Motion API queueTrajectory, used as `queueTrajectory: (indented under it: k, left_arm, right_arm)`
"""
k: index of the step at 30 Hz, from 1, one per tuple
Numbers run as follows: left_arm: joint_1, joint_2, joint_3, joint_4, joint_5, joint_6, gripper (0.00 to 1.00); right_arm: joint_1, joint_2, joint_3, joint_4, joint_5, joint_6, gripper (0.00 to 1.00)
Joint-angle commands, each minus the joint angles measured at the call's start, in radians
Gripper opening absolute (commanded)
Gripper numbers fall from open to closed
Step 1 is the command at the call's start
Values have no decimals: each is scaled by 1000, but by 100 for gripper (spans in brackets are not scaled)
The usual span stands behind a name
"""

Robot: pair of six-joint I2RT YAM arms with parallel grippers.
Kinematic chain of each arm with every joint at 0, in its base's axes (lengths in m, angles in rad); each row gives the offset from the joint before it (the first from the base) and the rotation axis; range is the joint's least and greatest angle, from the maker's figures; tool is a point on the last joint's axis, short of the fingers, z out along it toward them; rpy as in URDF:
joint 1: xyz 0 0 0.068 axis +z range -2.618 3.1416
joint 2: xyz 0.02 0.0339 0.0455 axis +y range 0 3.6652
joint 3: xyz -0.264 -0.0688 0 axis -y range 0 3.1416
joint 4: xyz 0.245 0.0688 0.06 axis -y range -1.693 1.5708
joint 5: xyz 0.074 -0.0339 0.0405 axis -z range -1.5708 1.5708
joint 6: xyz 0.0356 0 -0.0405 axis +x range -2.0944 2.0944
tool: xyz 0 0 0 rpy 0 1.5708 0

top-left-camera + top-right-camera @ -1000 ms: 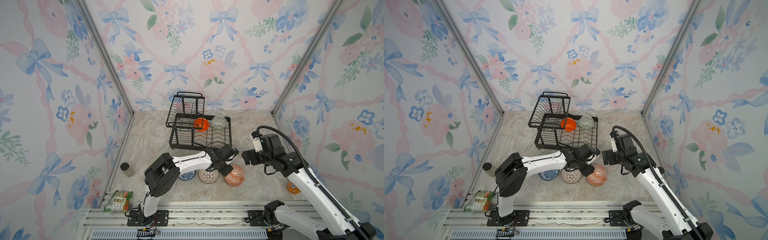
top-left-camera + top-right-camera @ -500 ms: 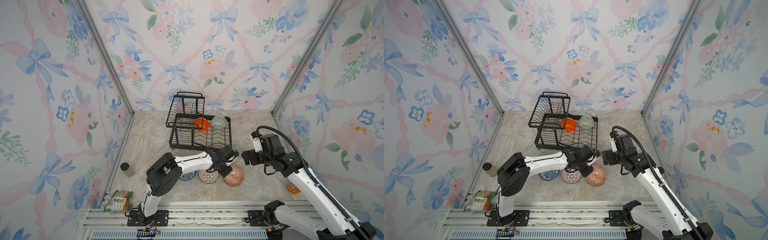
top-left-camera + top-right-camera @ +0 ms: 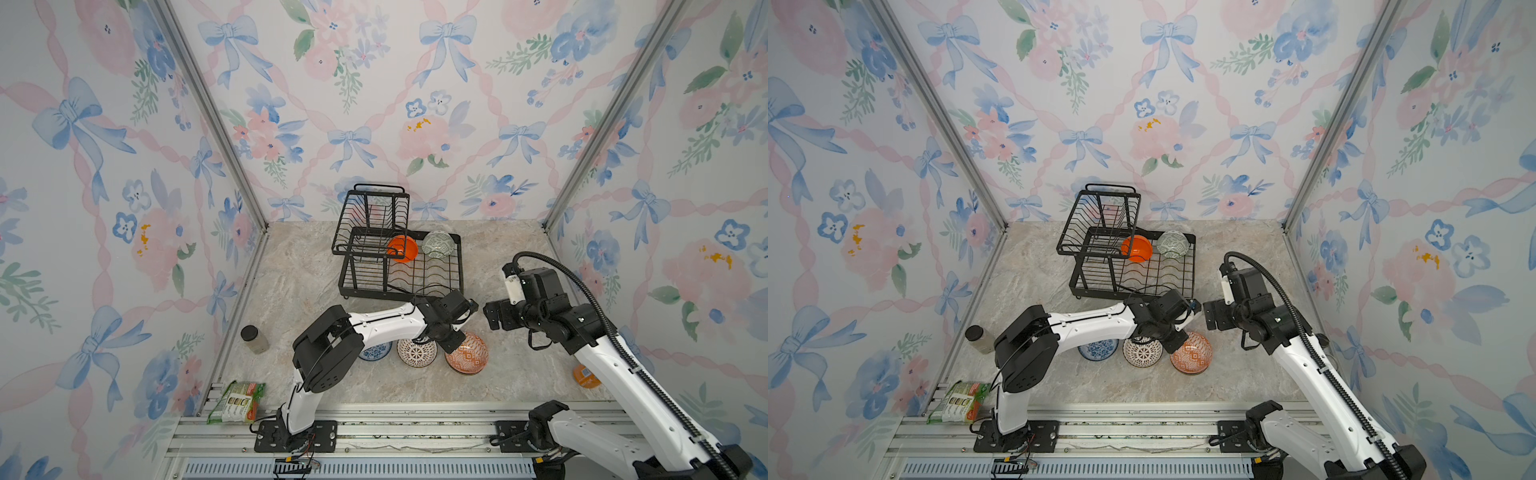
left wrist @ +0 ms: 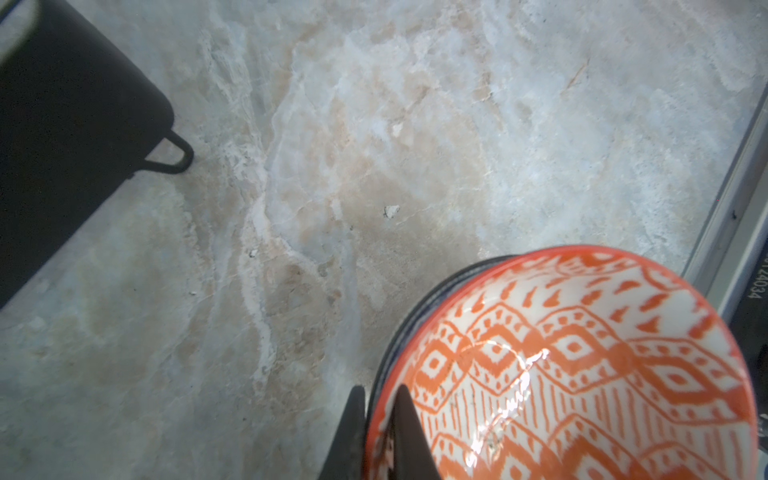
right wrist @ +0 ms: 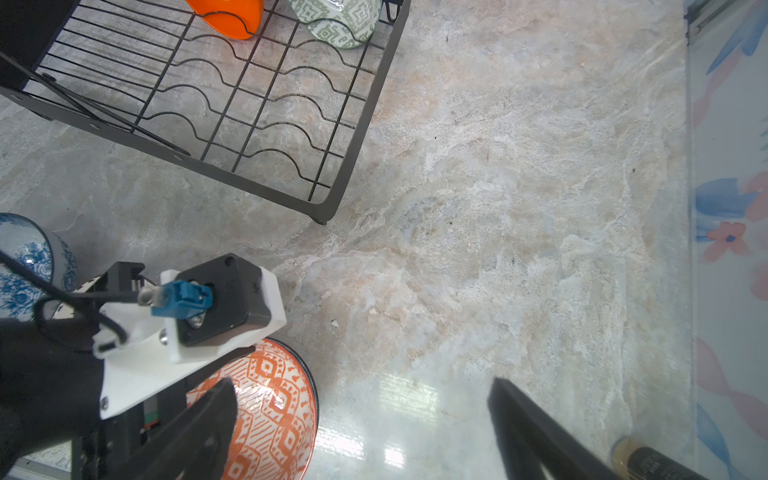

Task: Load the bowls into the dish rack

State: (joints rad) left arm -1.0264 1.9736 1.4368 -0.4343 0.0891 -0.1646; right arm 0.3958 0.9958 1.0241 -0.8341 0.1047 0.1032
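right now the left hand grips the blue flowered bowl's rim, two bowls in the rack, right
Wrong bowl: the left wrist view shows the left hand gripping the rim of the orange patterned bowl. The plain orange bowl and the green bowl sit in the rack.

Floral wallpaper walls [image 3: 374, 104]; marble tabletop [image 3: 303, 291]

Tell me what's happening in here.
The left pincer is shut on the rim of the orange-white patterned bowl. The right pincer hangs open beside it, holding nothing. The plain orange bowl and grey-green bowl are in the dish rack; the blue-white bowl and lattice bowl sit on the table.
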Motion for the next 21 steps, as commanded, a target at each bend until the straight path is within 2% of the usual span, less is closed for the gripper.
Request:
queueTrajectory:
  k: [1,7,21]
  left_arm:
    - [-1,-36,26,-18,-21,8,7]
    - [1,-45,35,-17,-26,11,0]
    - [10,-62,40,-16,-21,3,0]
  right_arm:
    - [11,5,-1,-2,-5,-12,97]
    - [11,4,-5,1,-7,-10,97]
    - [11,4,-9,3,-11,-9,97]
